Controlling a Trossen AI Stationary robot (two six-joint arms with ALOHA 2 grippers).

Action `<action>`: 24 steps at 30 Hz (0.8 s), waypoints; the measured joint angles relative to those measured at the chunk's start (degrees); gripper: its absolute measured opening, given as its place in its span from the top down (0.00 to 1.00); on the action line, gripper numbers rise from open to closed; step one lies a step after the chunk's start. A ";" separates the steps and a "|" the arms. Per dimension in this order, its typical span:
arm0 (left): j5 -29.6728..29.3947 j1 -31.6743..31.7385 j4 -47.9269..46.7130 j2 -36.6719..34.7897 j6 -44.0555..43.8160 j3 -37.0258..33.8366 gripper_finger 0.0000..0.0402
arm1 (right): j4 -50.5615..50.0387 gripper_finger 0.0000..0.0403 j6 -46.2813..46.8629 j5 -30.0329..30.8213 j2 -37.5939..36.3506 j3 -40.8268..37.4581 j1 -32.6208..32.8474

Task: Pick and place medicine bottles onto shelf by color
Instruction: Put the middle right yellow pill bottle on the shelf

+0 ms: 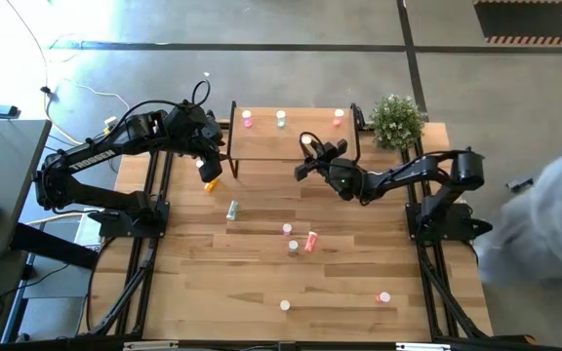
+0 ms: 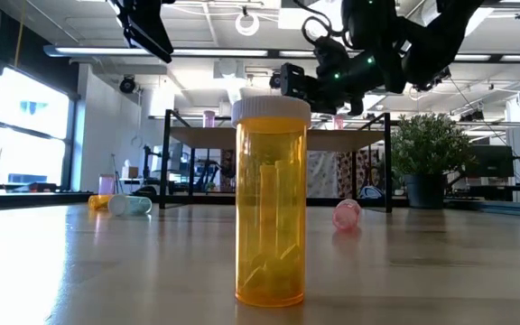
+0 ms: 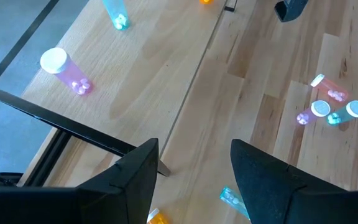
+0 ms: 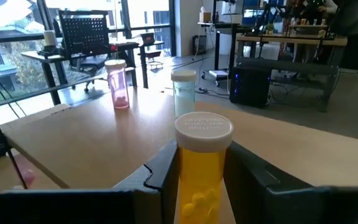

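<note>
While the right pincer [image 1: 307, 156] pinches an orange bottle [image 4: 202, 168] upright between its fingers, it hangs at the front edge of the shelf [image 1: 261, 146], so the step in hand looks like the placing. On the board stand already a pink bottle [image 4: 118, 84] and a pale green bottle [image 4: 183, 92] — the orange one probably needs bare wood beside them, well inside the rim, before the fingers let go. The left pincer [image 3: 191, 168], spread and empty, hovers by the shelf's left end. More bottles lie scattered on the desk [image 1: 340, 283], with free room between them.
</note>
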 joint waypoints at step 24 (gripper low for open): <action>0.02 0.01 -0.02 0.00 0.00 0.00 0.52 | -2.05 0.64 -0.02 2.92 0.81 -0.07 -1.57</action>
